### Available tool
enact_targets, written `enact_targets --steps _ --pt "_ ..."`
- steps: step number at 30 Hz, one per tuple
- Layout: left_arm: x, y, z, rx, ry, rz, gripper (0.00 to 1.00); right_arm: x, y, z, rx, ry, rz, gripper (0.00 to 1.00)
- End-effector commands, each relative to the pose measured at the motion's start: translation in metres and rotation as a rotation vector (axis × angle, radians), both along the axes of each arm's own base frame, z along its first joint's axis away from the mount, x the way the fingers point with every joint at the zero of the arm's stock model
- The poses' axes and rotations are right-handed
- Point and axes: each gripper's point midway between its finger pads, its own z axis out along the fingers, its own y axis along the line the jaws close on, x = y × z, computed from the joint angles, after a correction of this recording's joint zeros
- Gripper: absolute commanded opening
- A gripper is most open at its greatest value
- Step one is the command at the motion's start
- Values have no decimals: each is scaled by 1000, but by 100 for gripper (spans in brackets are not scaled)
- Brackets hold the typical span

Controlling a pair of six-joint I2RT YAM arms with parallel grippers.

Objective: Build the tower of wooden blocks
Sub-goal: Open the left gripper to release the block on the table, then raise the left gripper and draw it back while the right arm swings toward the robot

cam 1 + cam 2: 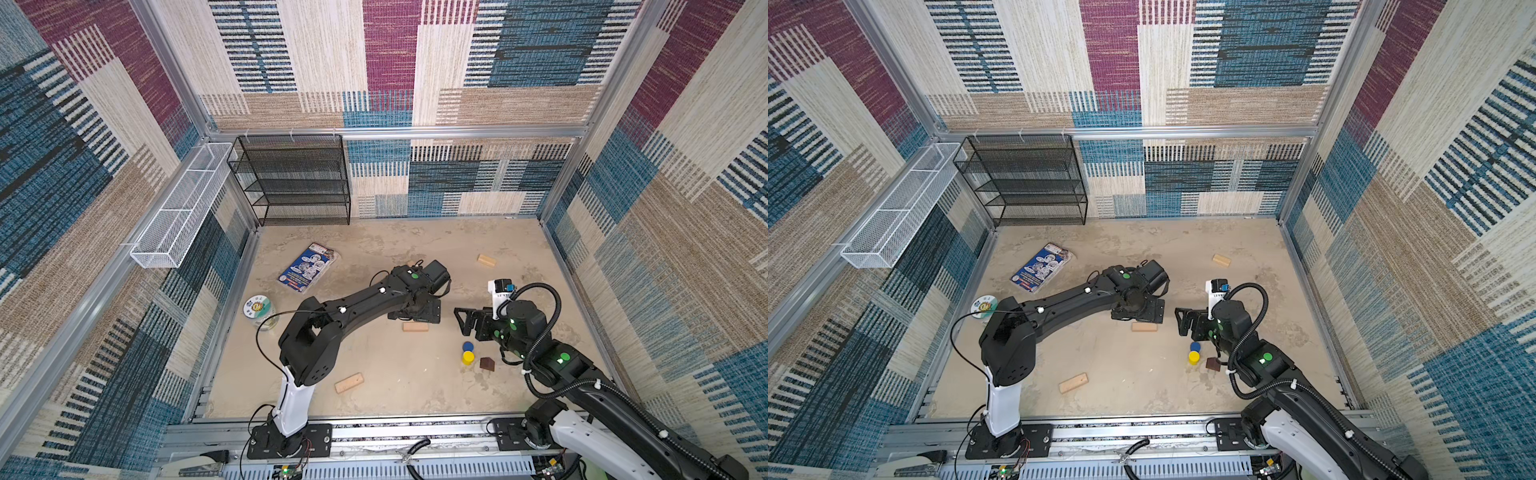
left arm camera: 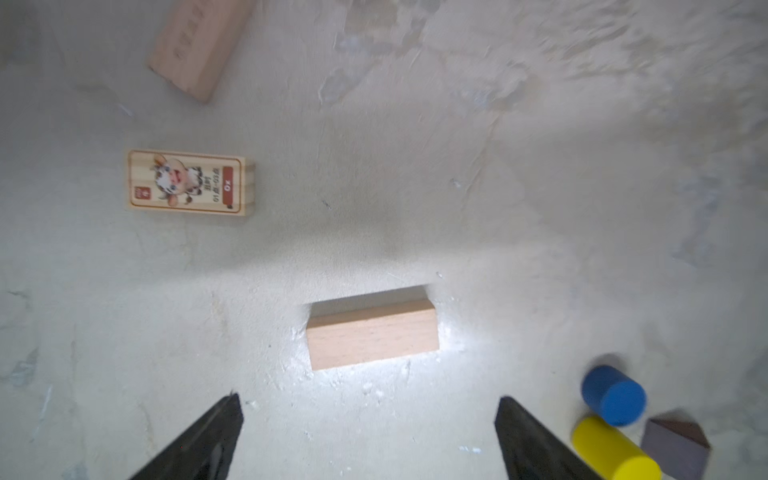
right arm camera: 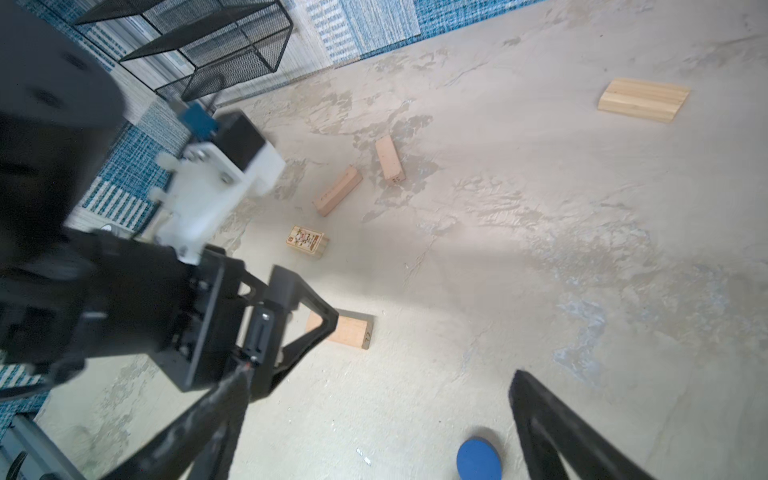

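Nothing stacked yet: wood blocks [image 1: 349, 382] lie scattered singly on the table [image 1: 395, 395] (yellow cylinder [image 1: 468, 357], blue disc [image 1: 468, 346], brown piece [image 1: 487, 364] toward the front-right corner), left gripper [image 2: 370, 401] spread, seemingly just over a mid-table plain bar [image 2: 372, 334], right gripper [image 3: 382, 374] spread, empty.

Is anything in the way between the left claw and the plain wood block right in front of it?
No, nothing visible. In the left wrist view only bare table lies between the open left gripper and the plain block. The blue cylinder and yellow cylinder sit off to one side.
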Motion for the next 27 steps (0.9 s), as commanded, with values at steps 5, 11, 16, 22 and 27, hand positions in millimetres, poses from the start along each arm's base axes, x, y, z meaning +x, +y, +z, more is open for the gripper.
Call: enact_targets --steps 5,11,16,22,27 --pt "9 29 71 96 -231 -218 97 8 23 15 -34 -32 129 98" --pt "5 65 107 219 -389 -369 97 20 36 19 -73 -53 184 96" --pt "-3 92 109 299 -489 -461 97 23 32 4 -214 -87 238 96" --pt "-6 112 99 281 -558 -456 99 24 30 7 -214 -120 230 95" --pt "-6 113 105 263 -558 -445 99 17 26 -2 -175 -77 199 95"
